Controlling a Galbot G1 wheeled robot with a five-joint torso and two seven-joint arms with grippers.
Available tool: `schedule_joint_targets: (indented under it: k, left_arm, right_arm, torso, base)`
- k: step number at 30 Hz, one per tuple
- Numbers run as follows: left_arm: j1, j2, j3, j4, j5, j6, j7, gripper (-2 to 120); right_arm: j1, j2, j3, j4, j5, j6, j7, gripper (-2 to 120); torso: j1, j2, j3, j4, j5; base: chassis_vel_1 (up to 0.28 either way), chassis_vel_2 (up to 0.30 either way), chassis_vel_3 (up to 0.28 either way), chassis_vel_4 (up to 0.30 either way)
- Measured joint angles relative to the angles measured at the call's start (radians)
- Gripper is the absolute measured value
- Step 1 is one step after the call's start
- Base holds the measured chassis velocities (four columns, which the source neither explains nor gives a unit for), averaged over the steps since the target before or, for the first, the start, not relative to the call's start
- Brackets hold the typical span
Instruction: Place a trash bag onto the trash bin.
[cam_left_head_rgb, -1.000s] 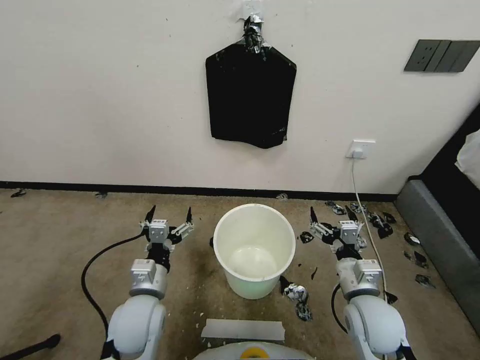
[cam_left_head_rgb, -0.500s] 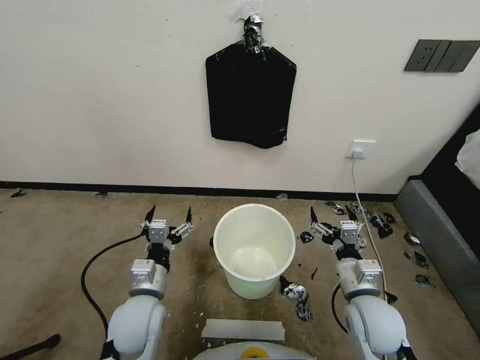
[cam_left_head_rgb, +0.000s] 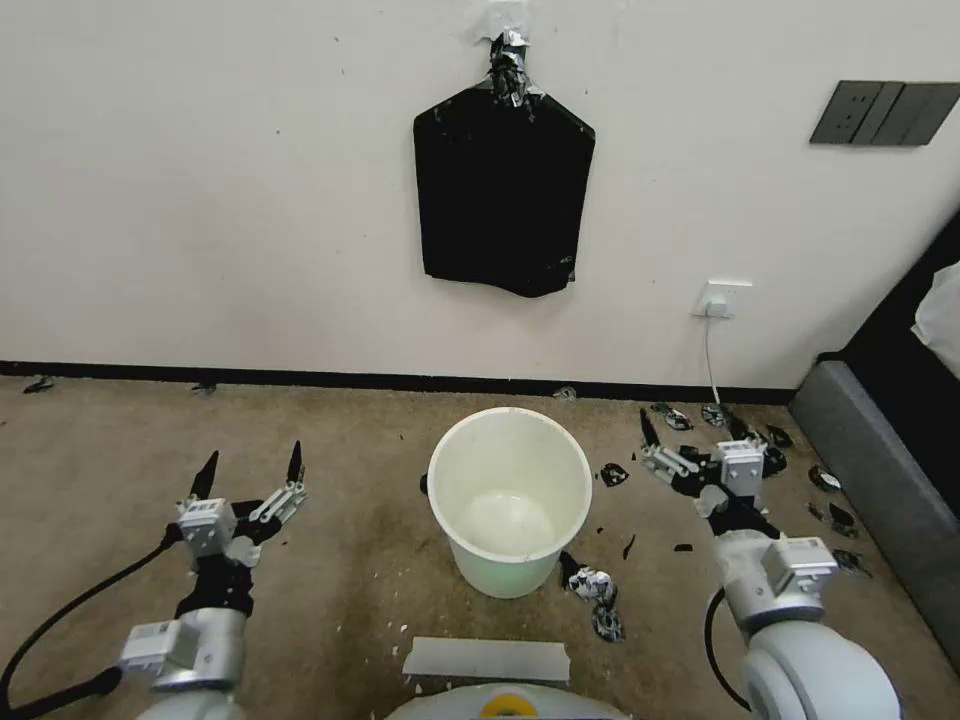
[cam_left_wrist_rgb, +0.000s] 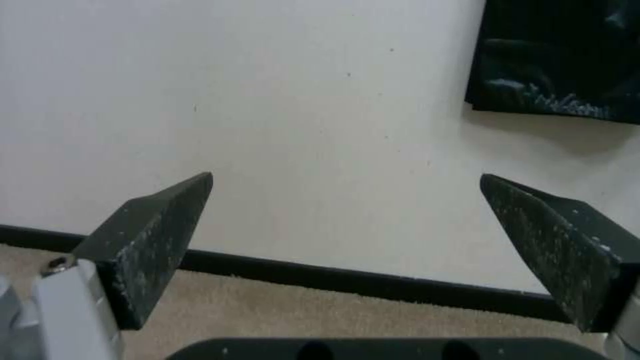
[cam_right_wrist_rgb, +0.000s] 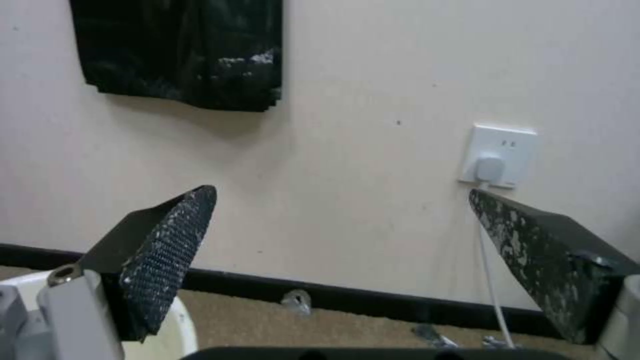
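The trash bin (cam_left_head_rgb: 508, 562) is a round cream-white bucket standing upright on the carpet in the middle of the head view, with nothing inside it; its rim also shows in the right wrist view (cam_right_wrist_rgb: 181, 320). The trash bag, a flat black bundle (cam_left_head_rgb: 503, 190) with a knotted, taped top, hangs on the wall above the bin. My left gripper (cam_left_head_rgb: 252, 458) hovers open to the left of the bin, well apart from it. On the bin's right, my right gripper (cam_left_head_rgb: 692, 430) is open too. Both point at the wall (cam_left_wrist_rgb: 347, 176) (cam_right_wrist_rgb: 343, 190), holding nothing.
A wall socket (cam_left_head_rgb: 722, 297) with a white cable (cam_left_head_rgb: 712, 360) sits to the right. Torn black scraps (cam_left_head_rgb: 750, 440) litter the carpet there, and more (cam_left_head_rgb: 595, 590) lie at the bin's foot. A grey furniture edge (cam_left_head_rgb: 880, 480) bounds the right side. A black cable (cam_left_head_rgb: 60, 620) trails left.
Both arms have swung outward from the bin. The left gripper moved left and back toward me; the right gripper moved a little to the right. The bin stayed put.
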Motion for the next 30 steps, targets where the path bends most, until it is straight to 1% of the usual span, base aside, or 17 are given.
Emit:
schedule_joint_targets:
  k: [4, 7, 8, 9, 11, 12, 16, 20, 21, 22, 24, 25, 26, 27, 28, 29, 30]
  left_arm:
    - [0.001, 0.012, 0.022, -0.004, 0.007, -0.003, -0.001, 100]
    - [-0.009, 0.079, 0.07, 0.007, 0.037, -0.022, -0.006, 100]
    - [-0.009, 0.079, 0.07, 0.007, 0.037, -0.022, -0.006, 100]
    - [-0.012, 0.096, 0.076, 0.006, 0.043, -0.028, -0.006, 100]
    - [-0.01, 0.11, 0.078, -0.006, 0.045, -0.038, -0.007, 100]
    - [-0.01, 0.11, 0.078, -0.006, 0.045, -0.038, -0.007, 100]
    - [0.004, 0.113, 0.074, -0.051, 0.053, -0.046, -0.009, 100]
    - [0.007, 0.108, 0.076, -0.063, 0.06, -0.046, -0.01, 100]
    - [0.016, 0.089, 0.077, -0.087, 0.073, -0.046, -0.011, 100]
    - [0.016, 0.089, 0.077, -0.087, 0.073, -0.046, -0.011, 100]
    - [0.019, 0.084, 0.078, -0.094, 0.077, -0.046, -0.012, 100]
    - [0.019, 0.084, 0.078, -0.094, 0.077, -0.046, -0.012, 100]
    - [0.021, 0.082, 0.079, -0.096, 0.08, -0.045, -0.012, 100]
    - [0.021, 0.082, 0.079, -0.096, 0.08, -0.045, -0.012, 100]
    - [0.021, 0.08, 0.081, -0.098, 0.081, -0.044, -0.013, 100]
    - [0.017, 0.078, 0.084, -0.098, 0.082, -0.039, -0.014, 100]
    - [0.013, 0.074, 0.088, -0.098, 0.082, -0.036, -0.015, 100]
  right_arm:
    - [0.04, -0.018, -0.025, -0.014, 0.037, 0.055, 0.003, 100]
    - [0.113, -0.069, -0.038, -0.009, 0.095, 0.1, -0.02, 100]
    - [0.113, -0.069, -0.038, -0.009, 0.095, 0.1, -0.02, 100]
    - [0.149, -0.093, -0.047, -0.003, 0.114, 0.105, -0.036, 100]
    - [0.225, -0.135, -0.076, -0.001, 0.135, 0.104, -0.06, 100]
    - [0.225, -0.135, -0.076, -0.001, 0.135, 0.104, -0.06, 100]
    - [0.385, -0.219, -0.157, -0.001, 0.172, 0.039, -0.055, 100]
    - [0.421, -0.24, -0.173, -0.001, 0.186, 0.02, -0.05, 100]
    - [0.543, -0.31, -0.21, -0.003, 0.239, -0.044, -0.036, 100]
    - [0.543, -0.31, -0.21, -0.003, 0.239, -0.044, -0.036, 100]
    - [0.629, -0.363, -0.237, -0.021, 0.264, -0.069, -0.031, 100]
    - [0.629, -0.363, -0.237, -0.021, 0.264, -0.069, -0.031, 100]
    - [0.711, -0.414, -0.266, -0.047, 0.286, -0.088, -0.031, 100]
    - [0.711, -0.414, -0.266, -0.047, 0.286, -0.088, -0.031, 100]
    - [0.773, -0.451, -0.294, -0.079, 0.302, -0.098, -0.031, 100]
    - [0.919, -0.498, -0.378, -0.17, 0.315, -0.108, -0.023, 100]
    - [1.016, -0.5, -0.437, -0.212, 0.33, -0.123, -0.002, 100]
  torso:
    - [0.0, 0.0, 0.0, 0.0, 0.0]
    - [0.0, 0.0, 0.0, -0.0002, -0.0002]
    - [0.0, 0.0, 0.0, -0.0002, -0.0002]
    - [0.0, 0.0, 0.0, -0.0003, -0.0005]
    - [0.0, 0.0, 0.0, 0.0, -0.0002]
    - [0.0, 0.0, 0.0, 0.0, -0.0002]
    - [0.0, 0.0, 0.0, 0.0002, -0.0002]
    - [0.0, 0.0, 0.0, 0.0001, -0.0003]
    - [0.0, 0.0, 0.0, -0.0001, -0.0001]
    - [0.0, 0.0, 0.0, -0.0001, -0.0001]
    - [0.0, 0.0, 0.0, 0.0, 0.0002]
    - [0.0, 0.0, 0.0, 0.0, 0.0002]
    - [0.0, 0.0, 0.0, 0.0, 0.0]
    - [0.0, 0.0, 0.0, 0.0, 0.0]
    - [0.0, 0.0, 0.0, 0.0001, -0.0002]
    - [0.0, 0.0, 0.0, -0.0001, 0.0]
    - [0.0, 0.0, 0.0, -0.0001, 0.0]
  base:
    - [0.0, 0.0, 0.0, 0.0]
    - [0.0, 0.0, 0.0, 0.0]
    - [0.0, 0.0, 0.0, 0.0]
    - [0.0, 0.0, 0.0, 0.0]
    - [0.0, 0.0, 0.0, 0.0]
    - [0.0, 0.0, 0.0, 0.0]
    - [0.0, 0.0, 0.0, 0.0]
    - [0.0, 0.0, 0.0, 0.0]
    - [0.0, 0.0, 0.0, 0.0]
    - [0.0, 0.0, 0.0, 0.0]
    - [0.0, 0.0, 0.0, 0.0]
    - [0.0, 0.0, 0.0, 0.0]
    - [0.0, 0.0, 0.0, 0.0]
    - [0.0, 0.0, 0.0, 0.0]
    - [0.0, 0.0, 0.0, 0.0]
    - [0.0, 0.0, 0.0, 0.0]
    - [0.0, 0.0, 0.0, 0.0]
